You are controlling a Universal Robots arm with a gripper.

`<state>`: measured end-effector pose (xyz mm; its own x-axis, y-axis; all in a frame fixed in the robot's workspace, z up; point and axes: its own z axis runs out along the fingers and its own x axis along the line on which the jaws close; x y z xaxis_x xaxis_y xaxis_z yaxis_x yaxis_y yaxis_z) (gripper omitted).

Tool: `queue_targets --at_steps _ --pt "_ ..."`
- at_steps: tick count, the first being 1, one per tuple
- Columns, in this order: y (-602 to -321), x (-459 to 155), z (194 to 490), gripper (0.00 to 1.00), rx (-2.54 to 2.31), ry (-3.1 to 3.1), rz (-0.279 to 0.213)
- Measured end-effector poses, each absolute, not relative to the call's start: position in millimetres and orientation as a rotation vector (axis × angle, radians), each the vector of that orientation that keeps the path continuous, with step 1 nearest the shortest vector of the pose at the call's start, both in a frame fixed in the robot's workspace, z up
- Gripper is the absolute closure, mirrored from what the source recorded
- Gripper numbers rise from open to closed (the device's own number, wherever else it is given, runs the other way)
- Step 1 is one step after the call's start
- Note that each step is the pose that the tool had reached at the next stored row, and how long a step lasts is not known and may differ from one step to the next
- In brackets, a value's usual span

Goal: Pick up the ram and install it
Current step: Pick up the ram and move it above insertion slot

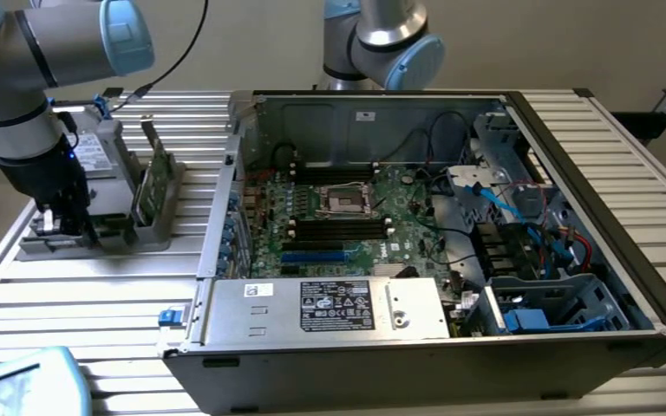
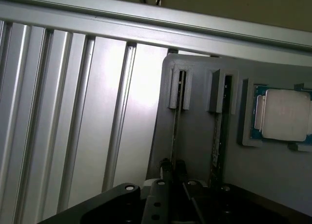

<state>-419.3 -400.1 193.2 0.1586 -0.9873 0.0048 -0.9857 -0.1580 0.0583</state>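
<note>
The ram [image 2: 176, 126] stands on edge in the outer slot of the grey holder [image 2: 195, 112] (the slot farther from the processor chip [image 2: 285, 114]). My claw [image 2: 173, 166] is clamped on it, low over that holder.

Slatted table [image 1: 101, 295] with computer case [image 1: 368, 381], grey holder [image 1: 153, 230]

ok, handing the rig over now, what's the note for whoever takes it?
Gripper: down at the grey holder, beside the open PC case, right over the ram.
The ram stands on edge in its holder slot, not lifted.
Done: approach and grasp.
Left: pick-up and install; the motherboard's memory slots look empty.
</note>
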Motion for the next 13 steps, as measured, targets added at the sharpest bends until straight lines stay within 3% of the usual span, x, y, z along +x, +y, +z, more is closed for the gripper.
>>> queue_targets --at_steps 13 --pt "-400.1 -419.2 193.4 0.86 2.355 -2.007 -0.053"
